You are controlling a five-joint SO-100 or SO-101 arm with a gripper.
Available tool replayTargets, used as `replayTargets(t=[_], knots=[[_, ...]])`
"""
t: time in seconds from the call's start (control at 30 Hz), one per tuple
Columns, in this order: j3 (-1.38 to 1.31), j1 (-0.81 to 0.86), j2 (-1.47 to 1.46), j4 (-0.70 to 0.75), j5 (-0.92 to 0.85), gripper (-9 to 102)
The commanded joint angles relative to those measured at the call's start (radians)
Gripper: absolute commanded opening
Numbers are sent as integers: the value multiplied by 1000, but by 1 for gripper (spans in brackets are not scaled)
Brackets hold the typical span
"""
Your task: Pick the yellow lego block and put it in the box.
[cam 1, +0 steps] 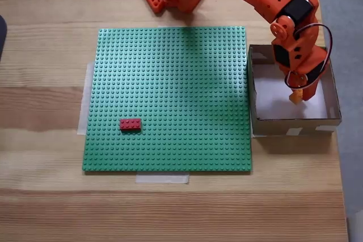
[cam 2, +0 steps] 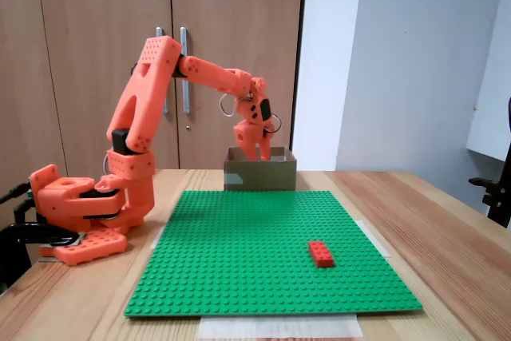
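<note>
claw [cam 1: 297, 96] over box [cam 1: 295, 123], pinching yellow lego block [cam 1: 295, 98] btwn its tips.

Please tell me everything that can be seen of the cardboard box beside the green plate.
The box is a shallow, square, open-topped tray of brown cardboard with a white inside bottom and pale tape patches on its walls. It stands flat on the wooden table, at the right edge of the green baseplate in a fixed view from above. The orange claw hangs over its opening, fingers pointing down. A yellow block is held between the claw's tips.
</note>
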Motion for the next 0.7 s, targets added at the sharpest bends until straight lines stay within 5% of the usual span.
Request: replayTargets(t=[0.0,0.67], knots=[[-9,-5,6,-6,-5,-1],[31,18,-15,15,0,5]])
